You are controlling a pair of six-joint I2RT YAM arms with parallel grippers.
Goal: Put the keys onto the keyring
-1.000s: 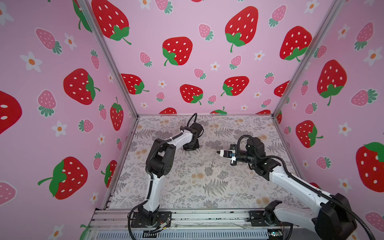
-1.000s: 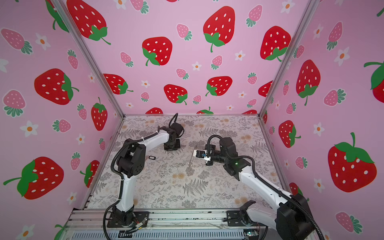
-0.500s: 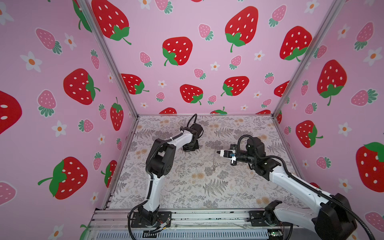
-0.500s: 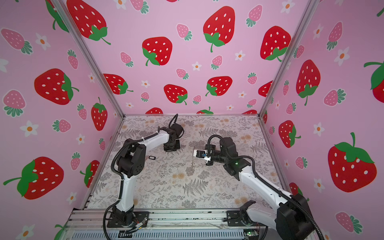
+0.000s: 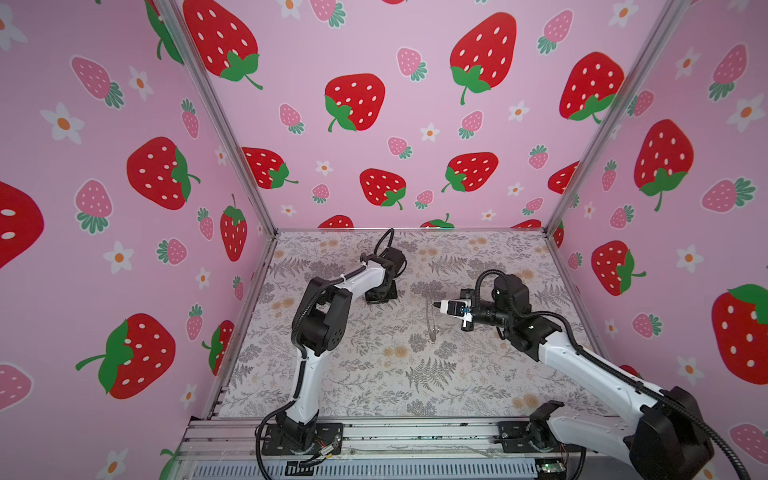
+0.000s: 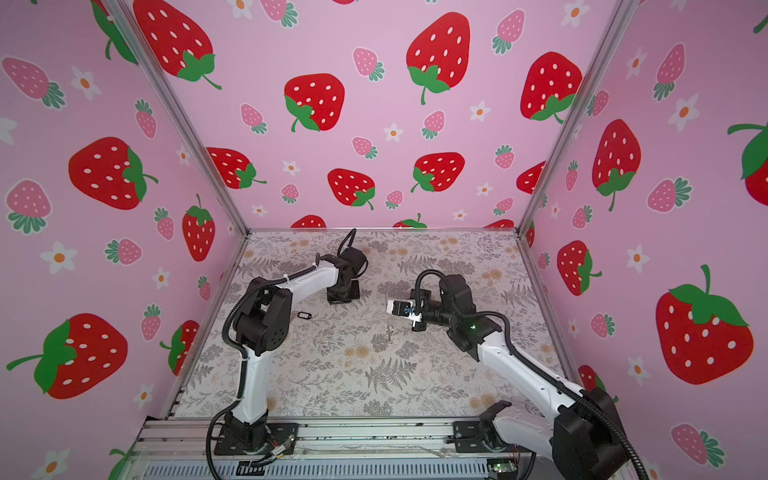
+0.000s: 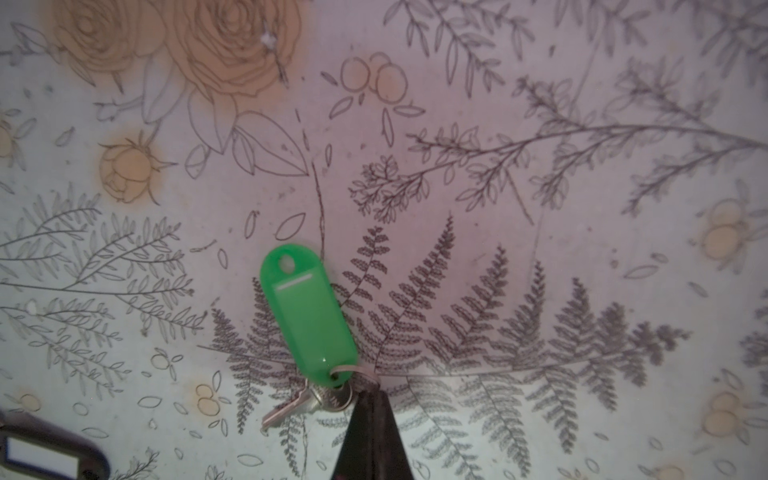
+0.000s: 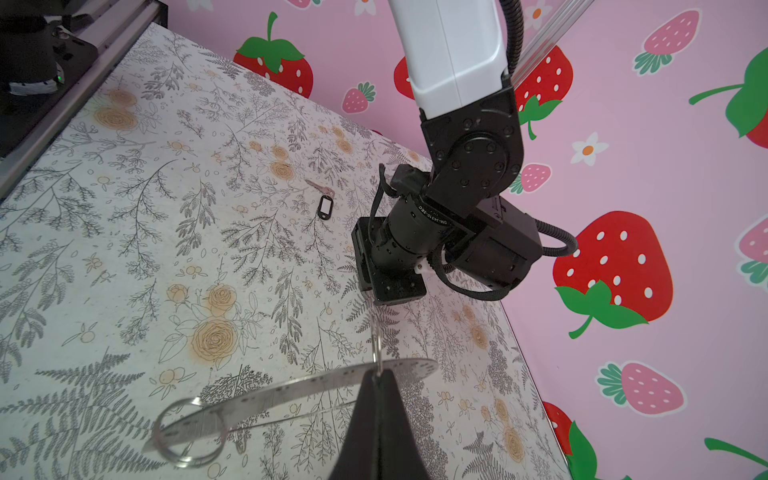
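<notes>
The table (image 5: 395,386), covered in a grey fern-and-rose print, is enclosed on three sides by pink walls (image 5: 291,54) printed with strawberries and joined by aluminium posts (image 5: 216,116).

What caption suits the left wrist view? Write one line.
Left gripper pinches the wire loop of the green key on the floral table.

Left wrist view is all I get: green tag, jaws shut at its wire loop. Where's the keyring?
Observer: The keyring is clamped by its rim in the right gripper.
Operator: Close to my green tag?
Observer: No. In both top views that gripper sits apart from the left arm, bare mat between them.
Operator: Black tag at my frame edge, key on it?
Observer: The right wrist view shows a metal key at one end of the black tag, flat on the mat.
</notes>
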